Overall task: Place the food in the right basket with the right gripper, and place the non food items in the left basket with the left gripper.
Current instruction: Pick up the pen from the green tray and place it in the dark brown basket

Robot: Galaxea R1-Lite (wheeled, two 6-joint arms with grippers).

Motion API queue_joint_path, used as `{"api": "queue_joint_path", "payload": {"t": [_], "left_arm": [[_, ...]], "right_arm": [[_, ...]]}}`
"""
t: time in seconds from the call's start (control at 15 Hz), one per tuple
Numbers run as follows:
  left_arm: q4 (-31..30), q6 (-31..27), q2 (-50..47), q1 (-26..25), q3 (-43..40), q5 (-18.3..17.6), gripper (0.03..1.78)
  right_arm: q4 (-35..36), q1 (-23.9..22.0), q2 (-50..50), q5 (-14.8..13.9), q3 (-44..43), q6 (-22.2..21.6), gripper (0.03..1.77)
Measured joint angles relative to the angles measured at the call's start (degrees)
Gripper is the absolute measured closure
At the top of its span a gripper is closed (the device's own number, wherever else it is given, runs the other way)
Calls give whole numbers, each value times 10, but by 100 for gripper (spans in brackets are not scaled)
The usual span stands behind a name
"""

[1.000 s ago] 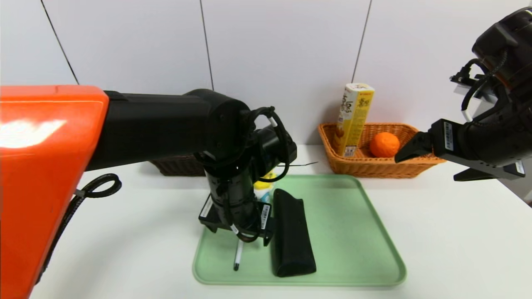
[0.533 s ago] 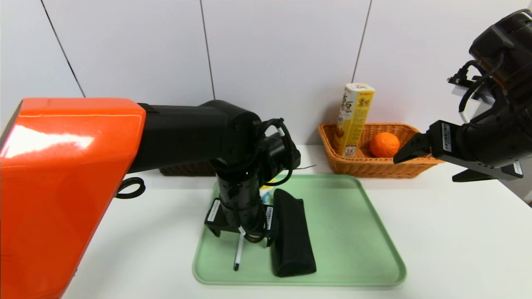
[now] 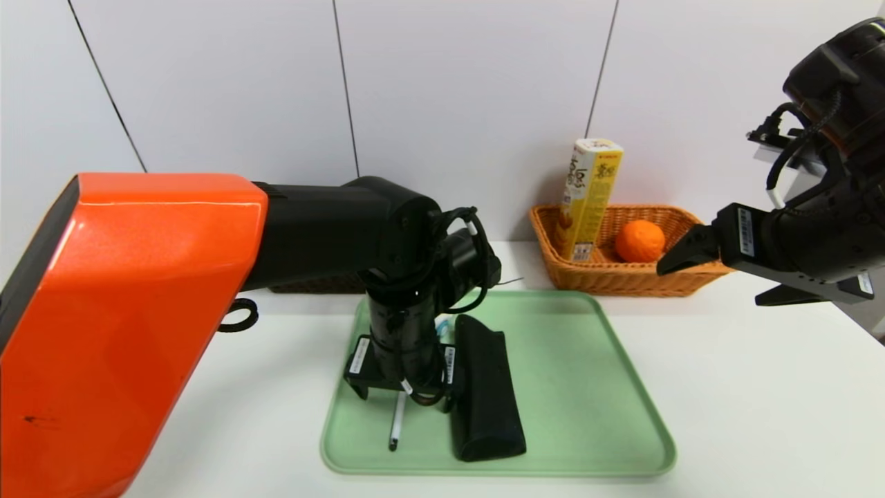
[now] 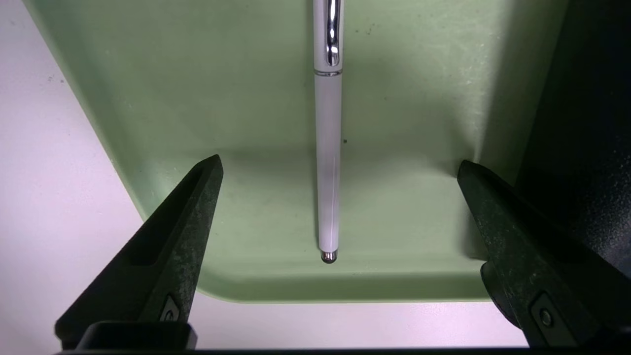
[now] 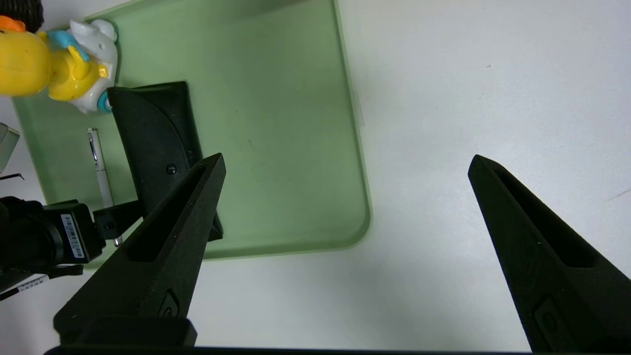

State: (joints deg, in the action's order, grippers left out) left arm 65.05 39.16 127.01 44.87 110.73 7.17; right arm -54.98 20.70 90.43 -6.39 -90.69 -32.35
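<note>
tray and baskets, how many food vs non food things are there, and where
food: 2, the snack carton and the orange, both in the orange basket
non food: 3, the pen, the black pouch and the duck toy, all on the green tray
total: 5

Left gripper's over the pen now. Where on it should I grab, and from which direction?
Take the pen on its plain white barrel, below the metal clip, coming straight down from above. It lies flat on the tray, and the open left gripper already straddles it, so its fingers close across the barrel. Judging by this, watch the pouch close beside one finger.
</note>
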Motion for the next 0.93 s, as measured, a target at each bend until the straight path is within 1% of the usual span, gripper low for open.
{"api": "queue_joint_path", "payload": {"t": [0.73, 0.93], "left_arm": [[0, 6, 7, -4, -1, -6, 12], [0, 14, 9, -5, -2, -34, 58]], "right_arm": [[1, 3, 1, 0, 1, 0, 9], [1, 3, 1, 0, 0, 0, 9]]}}
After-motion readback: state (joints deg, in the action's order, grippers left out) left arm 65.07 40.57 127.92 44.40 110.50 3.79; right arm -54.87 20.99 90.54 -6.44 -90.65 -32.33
